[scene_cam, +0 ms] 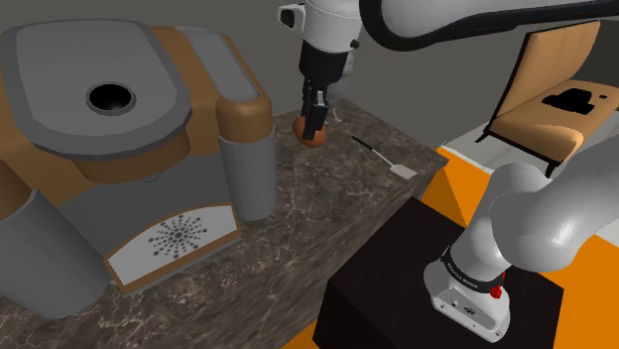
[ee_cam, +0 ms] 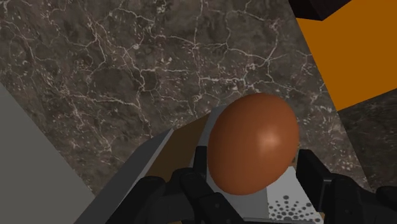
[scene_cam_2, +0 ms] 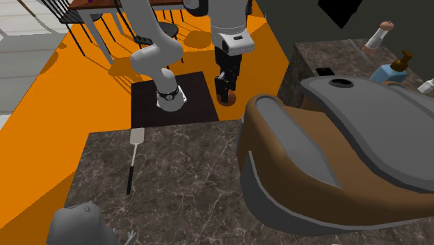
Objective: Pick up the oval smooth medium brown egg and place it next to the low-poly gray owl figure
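My black gripper (scene_cam: 315, 121) is shut on a smooth brown egg (scene_cam: 313, 135), held in the air over the far part of the dark marble counter (scene_cam: 327, 213). In the wrist view the egg (ee_cam: 253, 143) sits clasped between the two fingers (ee_cam: 202, 167), with the gripper (ee_cam: 256, 167) above the marble and a corner of the coffee machine. From the second exterior view the gripper (scene_cam_2: 223, 89) and egg (scene_cam_2: 224, 99) hang beyond the counter's far edge. The grey low-poly owl (scene_cam_2: 80, 224) stands at that view's lower left, on the near corner of the counter (scene_cam_2: 174, 181).
A big grey and brown coffee machine (scene_cam: 119, 149) (scene_cam_2: 334, 160) takes up one side of the counter. A spatula (scene_cam: 382, 157) (scene_cam_2: 133, 156) lies between the egg and the owl. The black stand (scene_cam: 397, 268) borders the counter. Bottles (scene_cam_2: 393, 66) stand on a farther counter.
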{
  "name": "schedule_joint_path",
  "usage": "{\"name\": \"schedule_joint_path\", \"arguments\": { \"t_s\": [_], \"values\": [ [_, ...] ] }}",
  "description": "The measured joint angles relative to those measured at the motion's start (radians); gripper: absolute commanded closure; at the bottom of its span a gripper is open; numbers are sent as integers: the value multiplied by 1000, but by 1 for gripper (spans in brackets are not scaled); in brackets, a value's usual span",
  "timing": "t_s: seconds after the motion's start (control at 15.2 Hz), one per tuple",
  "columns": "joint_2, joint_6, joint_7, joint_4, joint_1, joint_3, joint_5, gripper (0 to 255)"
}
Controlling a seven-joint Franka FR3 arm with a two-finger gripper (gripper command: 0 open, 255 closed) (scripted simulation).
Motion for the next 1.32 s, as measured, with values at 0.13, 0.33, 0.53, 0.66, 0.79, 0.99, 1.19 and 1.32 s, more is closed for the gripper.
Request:
{"name": "schedule_joint_path", "arguments": {
  "t_s": [0.13, 0.33, 0.53, 0.66, 0.79, 0.99, 1.19, 1.32],
  "values": [
    [3, -25, -1, 29, -1, 0, 0, 255],
    [5, -68, -2, 73, -1, 0, -1, 255],
    [12, -107, -4, 120, -2, -2, -2, 255],
    [20, -133, -5, 153, -3, -1, -2, 255],
    [21, -160, -8, 181, -4, -3, -3, 255],
    [34, -198, -8, 232, -5, -3, -4, 255],
    [46, -238, -8, 284, -6, -1, -6, 255],
    [57, -266, -10, 323, -7, -2, -7, 255]
  ]
}}
